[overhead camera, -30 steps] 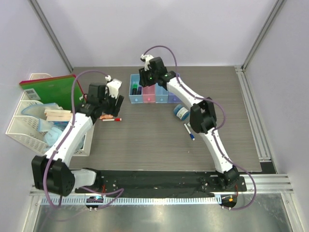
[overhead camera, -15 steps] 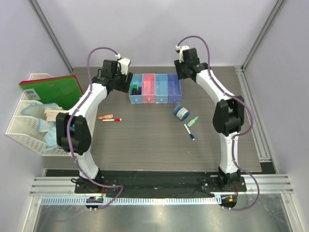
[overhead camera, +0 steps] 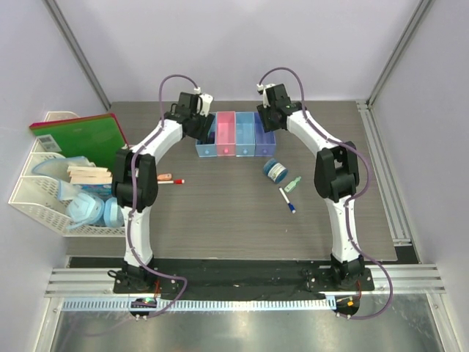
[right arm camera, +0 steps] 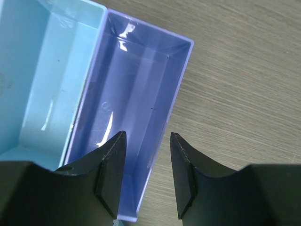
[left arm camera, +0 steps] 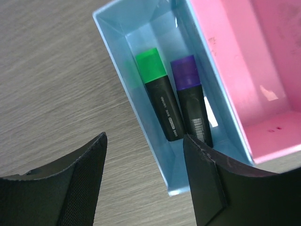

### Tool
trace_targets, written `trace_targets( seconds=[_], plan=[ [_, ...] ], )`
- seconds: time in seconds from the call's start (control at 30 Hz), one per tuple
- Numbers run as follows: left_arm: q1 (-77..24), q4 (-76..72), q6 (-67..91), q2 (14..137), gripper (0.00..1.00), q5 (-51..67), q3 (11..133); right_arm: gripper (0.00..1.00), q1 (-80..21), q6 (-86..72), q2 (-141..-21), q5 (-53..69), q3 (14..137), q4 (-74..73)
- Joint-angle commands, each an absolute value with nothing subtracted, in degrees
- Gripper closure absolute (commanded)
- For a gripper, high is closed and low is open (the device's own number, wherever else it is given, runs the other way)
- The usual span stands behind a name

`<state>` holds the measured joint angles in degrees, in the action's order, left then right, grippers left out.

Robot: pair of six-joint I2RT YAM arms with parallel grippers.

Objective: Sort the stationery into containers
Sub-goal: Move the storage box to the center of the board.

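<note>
Grey tabletop point(overhead camera: 220, 220) carries your row of bins point(overhead camera: 236, 153). Two highlighters point(left arm camera: 161, 106) lie side by side in its leftmost bin, like with like. Your left pincer point(left arm camera: 145, 141) hovers spread and empty above them, and your right pincer point(right arm camera: 147, 139) is less widely open over the purple end bin. The jar point(overhead camera: 275, 171), bottle point(overhead camera: 293, 182), blue-capped marker point(overhead camera: 286, 199) and red-capped marker point(overhead camera: 169, 181) wait in front of the row.

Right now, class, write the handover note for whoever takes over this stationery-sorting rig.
Grippers: left gripper open over the leftmost light blue bin; right gripper open over the purple bin, which is empty.
Done: green-capped highlighter and purple-capped highlighter lie in that light blue bin.
Left: blue jar, green-white bottle, blue-capped marker and red-capped marker lie unsorted on the table.
</note>
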<state>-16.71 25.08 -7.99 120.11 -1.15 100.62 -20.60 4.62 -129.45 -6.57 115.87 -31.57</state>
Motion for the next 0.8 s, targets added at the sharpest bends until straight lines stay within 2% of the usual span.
trace_targets(
  seconds=[0.0, 0.4, 0.77],
  plan=[
    [-17.8, 23.5, -9.7, 121.8, 0.34, -2.6, 102.8, 0.53, -20.5, 4.9, -130.9, -8.3, 118.5, -31.6],
    [-20.7, 23.2, -10.0, 123.4, 0.34, -0.8, 103.3, 0.55, -20.0, 4.7, -132.9, -8.0, 116.4, -31.4],
    [-25.3, 23.5, -10.3, 124.3, 0.34, -1.2, 101.2, 0.56, -19.5, 4.7, -128.9, -7.4, 107.0, -29.7]
  ],
)
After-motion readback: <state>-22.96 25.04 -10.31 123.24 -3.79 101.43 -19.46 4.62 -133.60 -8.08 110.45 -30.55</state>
